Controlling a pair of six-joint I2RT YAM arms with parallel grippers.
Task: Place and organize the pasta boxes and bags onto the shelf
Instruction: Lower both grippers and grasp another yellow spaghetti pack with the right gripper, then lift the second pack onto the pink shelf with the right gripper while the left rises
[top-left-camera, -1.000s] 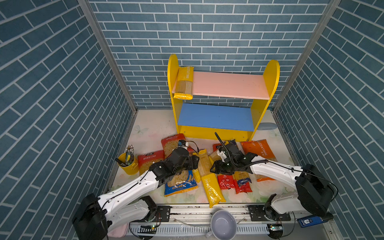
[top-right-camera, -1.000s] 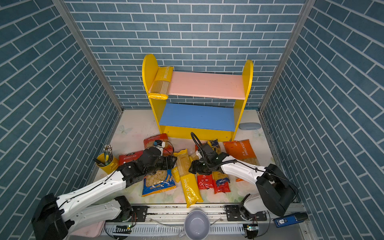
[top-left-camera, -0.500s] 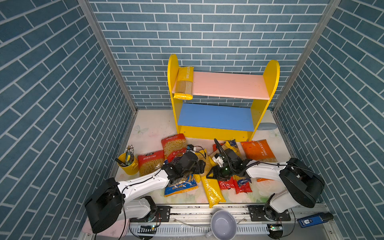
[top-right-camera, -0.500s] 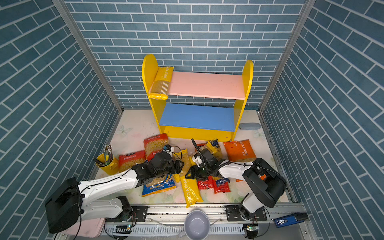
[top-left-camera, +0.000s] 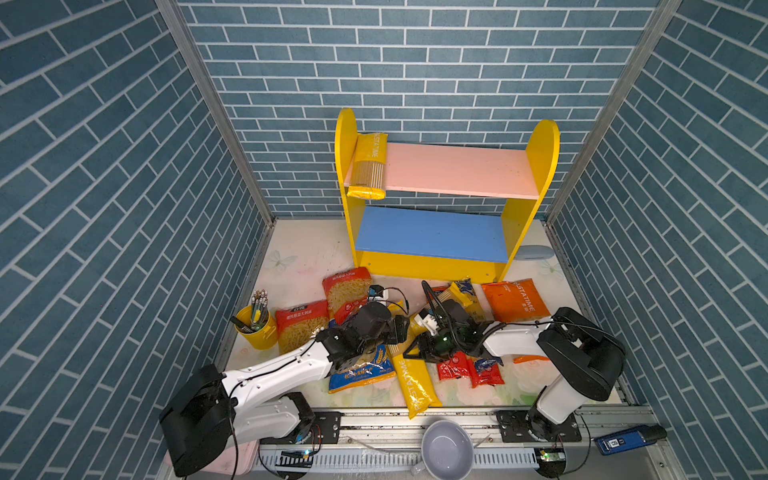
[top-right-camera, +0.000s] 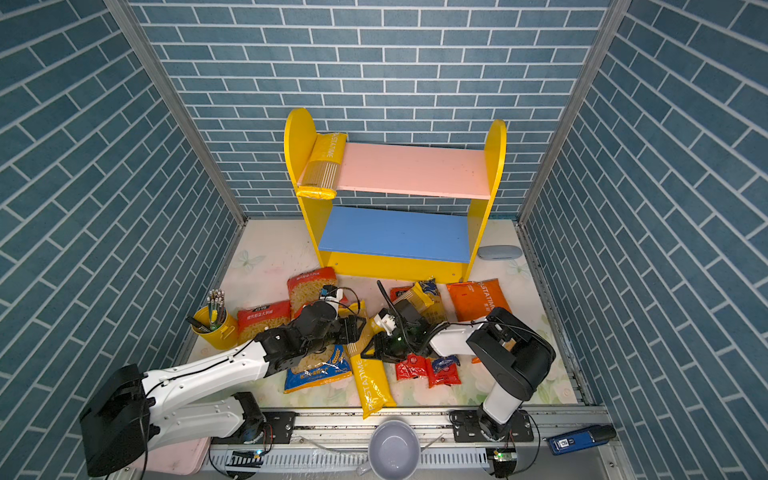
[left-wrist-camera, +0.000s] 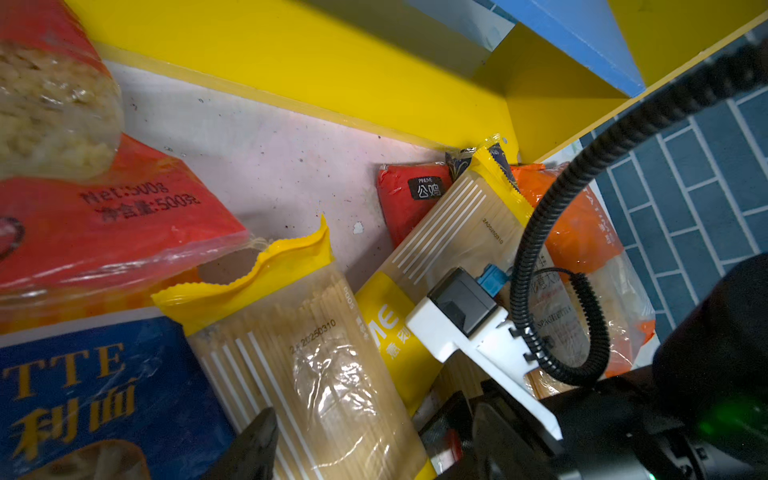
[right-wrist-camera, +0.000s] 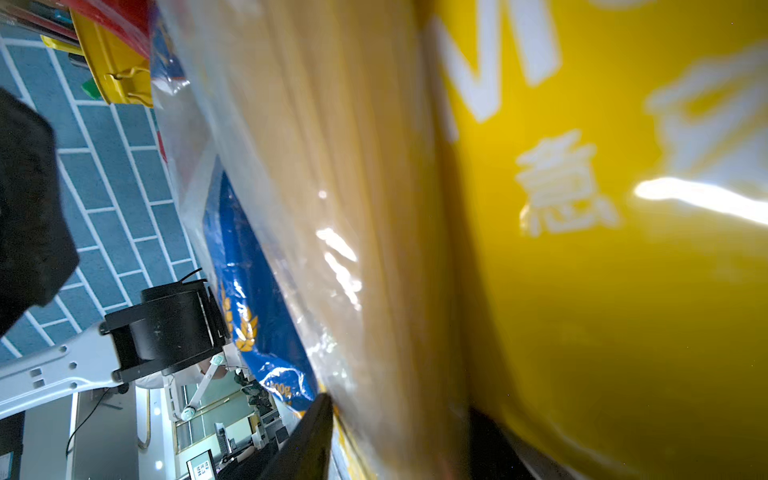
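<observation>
Right end effector (top-left-camera: 410, 351) narrowed astride yellow spaghetti pack (top-left-camera: 415, 380), grip uncertain; left end effector (top-left-camera: 397, 329) open.

A robotics lab's staged test cell: printed blue-brick panels (top-left-camera: 415, 62) on aluminium posts (top-left-camera: 216, 112) wall in a floral counter (top-left-camera: 299, 257); white robot arms (top-left-camera: 282, 370) bolt to a metal rail (top-left-camera: 374, 419) (wiring and lit circuit boards exposed); the right wrist view shows an office-like room with a monitor (right-wrist-camera: 199, 463) beyond.

Your pale floral desk (top-left-camera: 299, 257) carries the yellow shelf (top-left-camera: 546, 149) at the back, one yellow spaghetti pack (top-left-camera: 368, 166) on its pink upper board (top-left-camera: 457, 170). Before it pasta bags (top-left-camera: 513, 301) lie heaped; a pen cup (top-left-camera: 257, 328) stands left, a grey case (top-left-camera: 534, 252) right.
</observation>
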